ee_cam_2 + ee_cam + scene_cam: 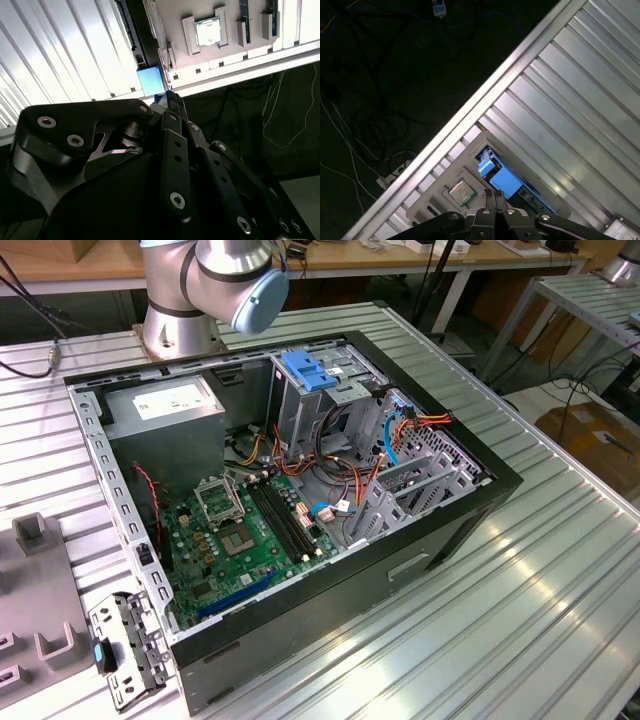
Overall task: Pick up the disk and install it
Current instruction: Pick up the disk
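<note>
— How was the gripper (493,196) set at that moment?

— Closed, its fingertips together and nothing between them. In both wrist views it hung high over the edge of the ribbed table (580,100), well apart from everything lying there.

— And the disk?

— The disk (502,180) was, as I took it, the blue-edged piece below the fingertips. It sat in the grey tray (437,190) that carried a processor chip (460,192). In the exterior view the disk (125,650) was out of sight. I could not tell which face, if either, was up.

— So what did a good approach call for?

— By my judgement, the jaws needed to be spread wide while the arm was well above. The wrist then needed turning so the pads ran square to the disk's long sides. The descent had to be straight, because the tray's holders stood so close around the disk and a slanted path risked a finger clipping them.

— Anything about the grip itself?

— It had to be level and centred. The drive cage (335,405) under the blue latch plate (310,370) was hemmed in by orange and red cables (350,465). A disk held crooked would likely have fouled there.
</note>
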